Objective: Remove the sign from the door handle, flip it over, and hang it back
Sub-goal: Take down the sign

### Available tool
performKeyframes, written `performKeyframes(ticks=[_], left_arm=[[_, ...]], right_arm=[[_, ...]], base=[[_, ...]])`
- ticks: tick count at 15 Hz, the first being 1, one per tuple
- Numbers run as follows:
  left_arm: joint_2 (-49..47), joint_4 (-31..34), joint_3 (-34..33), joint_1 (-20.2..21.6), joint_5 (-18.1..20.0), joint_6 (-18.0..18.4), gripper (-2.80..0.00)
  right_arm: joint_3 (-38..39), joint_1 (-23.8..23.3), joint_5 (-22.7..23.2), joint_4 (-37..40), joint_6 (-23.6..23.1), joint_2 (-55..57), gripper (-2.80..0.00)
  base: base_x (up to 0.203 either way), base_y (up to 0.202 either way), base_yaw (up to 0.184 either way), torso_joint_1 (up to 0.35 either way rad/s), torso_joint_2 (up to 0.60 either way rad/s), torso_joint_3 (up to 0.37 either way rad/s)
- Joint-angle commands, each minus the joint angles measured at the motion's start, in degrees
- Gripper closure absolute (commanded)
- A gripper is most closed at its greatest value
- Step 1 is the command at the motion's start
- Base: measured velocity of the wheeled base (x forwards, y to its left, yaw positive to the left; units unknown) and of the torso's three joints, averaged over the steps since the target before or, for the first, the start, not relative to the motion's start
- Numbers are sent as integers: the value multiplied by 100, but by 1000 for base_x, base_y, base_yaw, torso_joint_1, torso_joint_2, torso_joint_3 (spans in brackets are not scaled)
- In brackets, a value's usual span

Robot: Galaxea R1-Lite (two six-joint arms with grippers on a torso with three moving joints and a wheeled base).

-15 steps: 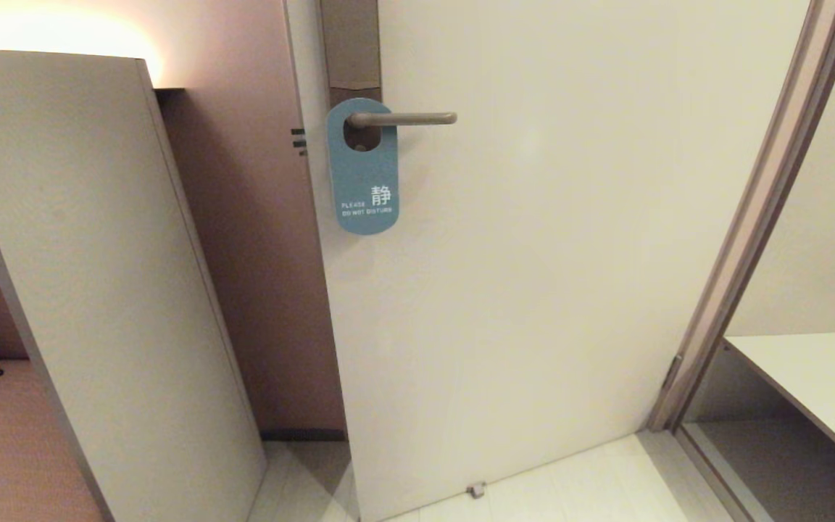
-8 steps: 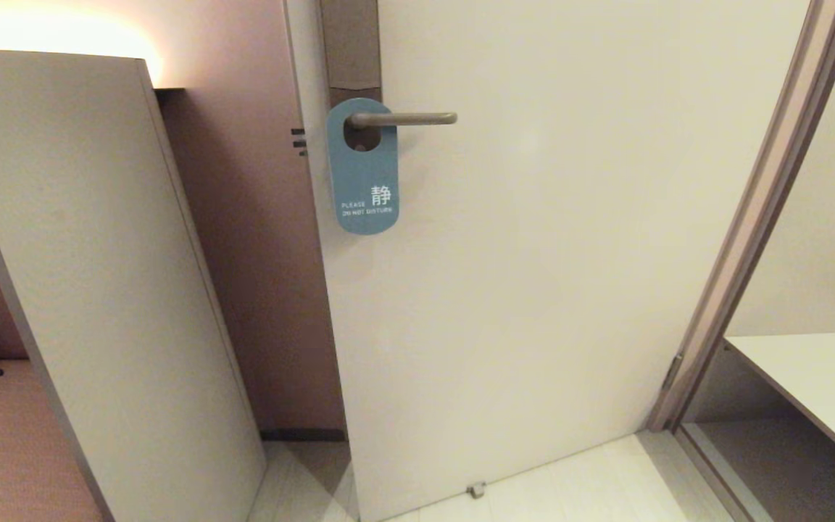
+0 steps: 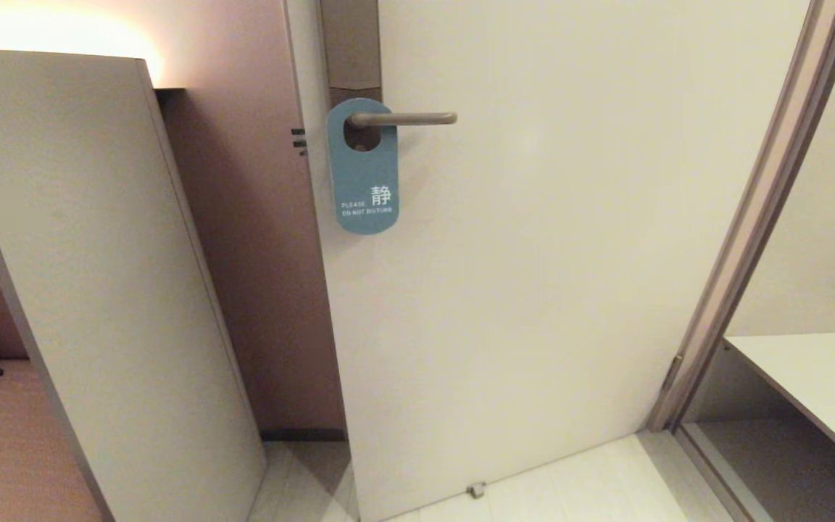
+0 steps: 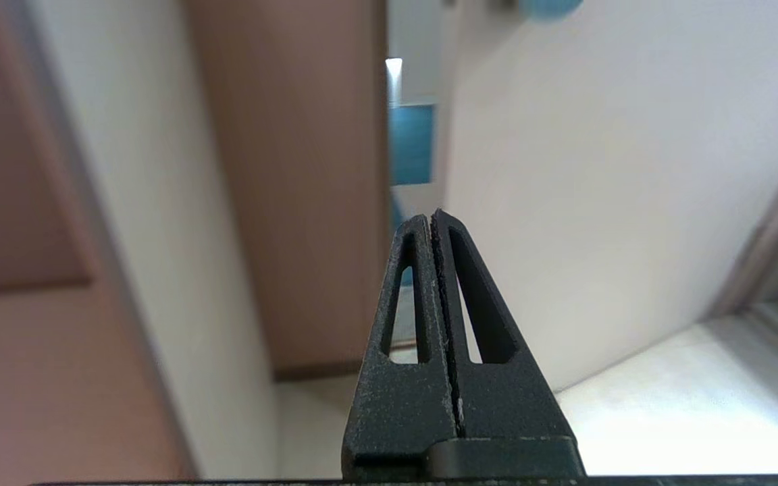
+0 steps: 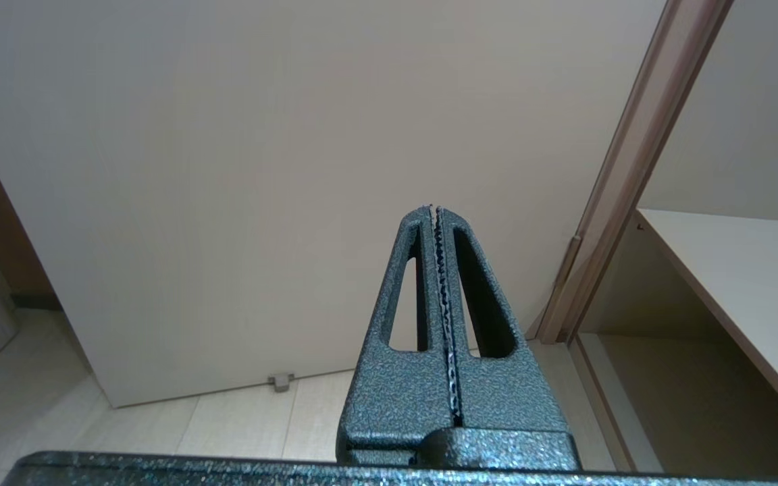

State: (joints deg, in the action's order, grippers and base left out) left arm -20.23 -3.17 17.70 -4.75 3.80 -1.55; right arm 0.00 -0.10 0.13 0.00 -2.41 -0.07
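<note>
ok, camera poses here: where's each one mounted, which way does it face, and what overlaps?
Head: on the robot's head, looking forward and down at the door, the sign on the door handle; no arms show.
Left wrist: behind the shut left end effector, facing the door edge.
Right wrist: behind the shut right end effector, facing the lower door.
Shared: head and right wrist both show the door stop and shelf.

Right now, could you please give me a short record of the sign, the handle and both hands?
sign: hangs on the door handle, blue side out, white "PLEASE DO NOT DISTURB"
door handle: level lever, passes through the sign's oval hole
left hand: shut, empty, low before the door, well short of the sign
right hand: shut, empty, parked low facing the door
task: not yet begun
</note>
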Motion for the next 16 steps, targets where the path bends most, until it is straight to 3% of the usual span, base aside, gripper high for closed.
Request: performKeyframes(ticks=[1, 10, 16], left_arm=[[-1231, -146, 524, -166, 9, -22, 0], [-4930, -949, 3083, -303, 226, -33, 0], [-6016, -1495, 3696, -778, 398, -47, 0]], right_arm=[[0, 1, 4, 0, -5, 7, 0], [0, 3, 4, 0, -5, 7, 0], [0, 3, 4, 0, -5, 7, 0]], base=[[0, 0, 0, 0, 0, 0], [0, 0, 0, 0, 0, 0], [0, 0, 0, 0, 0, 0]])
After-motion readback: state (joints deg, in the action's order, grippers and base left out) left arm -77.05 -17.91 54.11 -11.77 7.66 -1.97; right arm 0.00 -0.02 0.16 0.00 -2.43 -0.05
